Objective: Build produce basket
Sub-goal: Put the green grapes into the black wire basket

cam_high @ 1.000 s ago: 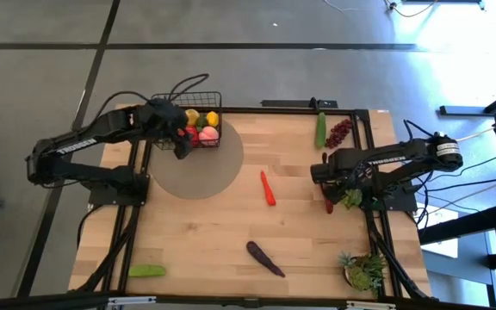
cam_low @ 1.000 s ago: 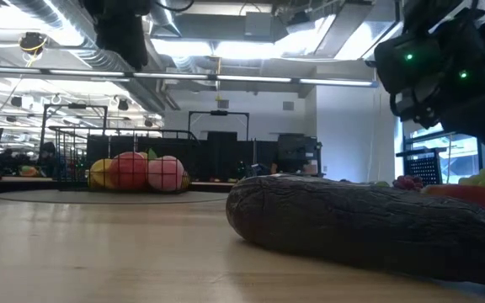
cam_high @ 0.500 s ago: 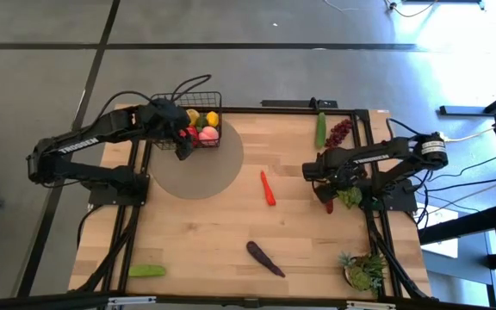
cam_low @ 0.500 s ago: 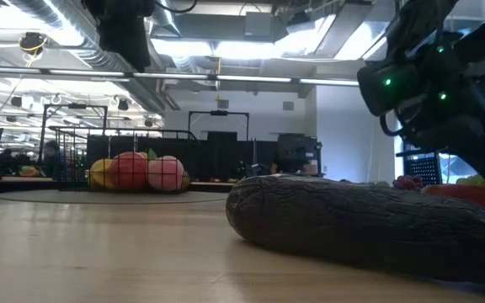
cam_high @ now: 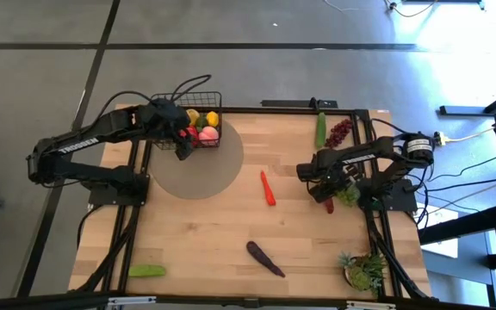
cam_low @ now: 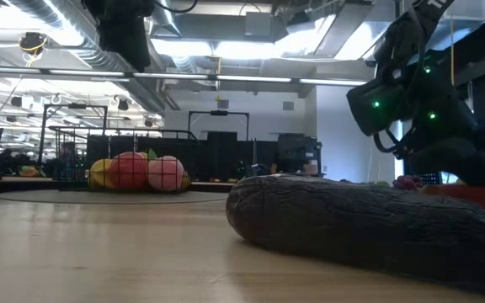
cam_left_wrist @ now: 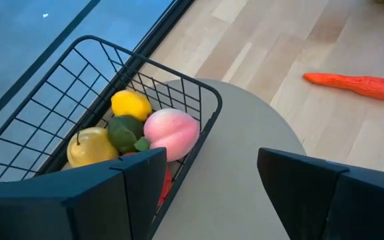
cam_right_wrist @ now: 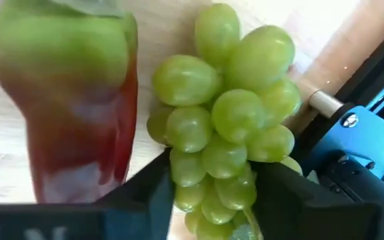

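Green grapes (cam_right_wrist: 229,127) sit between the fingers of my right pincer (cam_right_wrist: 212,193) at the counter's (cam_high: 205,241) right edge, jaws around the bunch but not yet clearly clamped; a red chili (cam_right_wrist: 79,127) lies just beside. My left pincer (cam_left_wrist: 209,180) hangs partly open and empty over the basket (cam_high: 198,119) at the far left corner. A lemon (cam_left_wrist: 131,105), a peach (cam_left_wrist: 172,132) and a few others are already inside. I judge the job roughly half done: a carrot (cam_high: 267,188), an eggplant (cam_high: 265,257), cucumbers and purple grapes (cam_high: 339,132) are left out.
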{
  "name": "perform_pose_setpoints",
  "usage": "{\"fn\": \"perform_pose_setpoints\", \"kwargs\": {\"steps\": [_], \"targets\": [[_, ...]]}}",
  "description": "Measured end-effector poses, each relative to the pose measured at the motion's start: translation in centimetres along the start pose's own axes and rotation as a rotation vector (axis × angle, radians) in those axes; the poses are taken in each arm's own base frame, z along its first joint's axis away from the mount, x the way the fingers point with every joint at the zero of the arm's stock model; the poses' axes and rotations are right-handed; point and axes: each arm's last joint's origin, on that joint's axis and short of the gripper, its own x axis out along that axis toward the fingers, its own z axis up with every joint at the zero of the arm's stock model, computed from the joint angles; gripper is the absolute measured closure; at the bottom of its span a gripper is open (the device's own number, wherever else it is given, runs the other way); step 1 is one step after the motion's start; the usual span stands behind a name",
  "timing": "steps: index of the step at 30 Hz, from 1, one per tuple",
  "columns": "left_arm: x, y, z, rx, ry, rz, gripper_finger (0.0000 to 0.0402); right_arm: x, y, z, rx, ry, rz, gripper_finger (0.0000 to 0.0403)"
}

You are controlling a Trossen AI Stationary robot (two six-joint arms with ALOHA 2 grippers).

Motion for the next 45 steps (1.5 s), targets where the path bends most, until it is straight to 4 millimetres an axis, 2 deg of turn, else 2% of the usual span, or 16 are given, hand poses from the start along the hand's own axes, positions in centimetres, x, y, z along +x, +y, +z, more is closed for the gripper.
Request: {"fn": "perform_pose_setpoints", "kwargs": {"steps": [6, 13, 20, 26, 33, 39, 45], "targets": [[0.0, 0.0, 0.0, 0.0, 0.0, 0.0, 0.0177, -0.6, 0.0, 0.0, -0.005, -0.027, 0.016, 0.0335], [0.0, 0.0, 0.0, 0.0, 0.0, 0.0, 0.0177, -4.0, 1.0, 0.7, -0.055, -0.181, 0.054, 0.0395], [0.0, 0.0, 0.0, 0.0, 0.0, 0.0, 0.0177, -8.6, 1.7, 1.2, -0.086, -0.347, 0.086, 0.0397], [0.0, 0.0, 0.0, 0.0, 0.001, 0.0, 0.0177, -13.5, 2.0, 1.5, -0.104, -0.534, 0.152, 0.0398], [-0.9, -0.2, -0.2, 0.002, -0.03, -0.021, 0.0177, -19.1, 2.6, 1.9, -0.176, -0.778, 0.315, 0.0399], [-2.0, -0.4, -0.4, 0.011, -0.064, -0.046, 0.0177, -22.8, 3.7, 3.7, -0.276, -0.949, 0.394, 0.0399], [-3.0, -0.3, -0.7, 0.01, -0.094, -0.058, 0.0177, -26.0, 5.1, 6.3, -0.416, -1.057, 0.34, 0.0399]]}}
